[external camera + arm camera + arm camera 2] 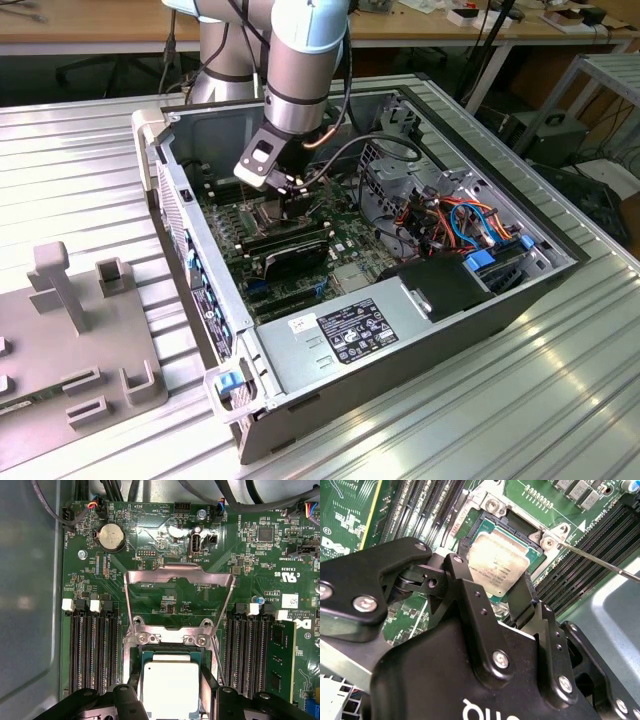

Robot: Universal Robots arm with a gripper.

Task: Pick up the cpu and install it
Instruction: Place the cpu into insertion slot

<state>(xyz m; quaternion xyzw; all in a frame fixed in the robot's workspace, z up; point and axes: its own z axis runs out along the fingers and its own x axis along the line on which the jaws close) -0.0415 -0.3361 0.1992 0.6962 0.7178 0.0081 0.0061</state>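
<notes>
I'm looking at a ribbed metal desk with an open computer case lying on it. Everything below I place from the socket on the board inside.

The arm reaches down into the case and ends right over the socket. In the exterior view, the power supply sits well apart from the socket, against the case wall nearest the camera. The green motherboard spreads out around the socket. Black memory slots run along two opposite sides of the socket. The hinged metal frame is swung open, tilted up off the board beside the socket at its hinge edge.

The cpu is at the socket, silver top facing up, inside the socket's outline in both wrist views. I cannot tell whether it is fully seated or just above the contacts.

The gripper hangs directly above the socket. Its black fingers are about half open, one on each of two opposite edges of the cpu, clasping it.
</notes>
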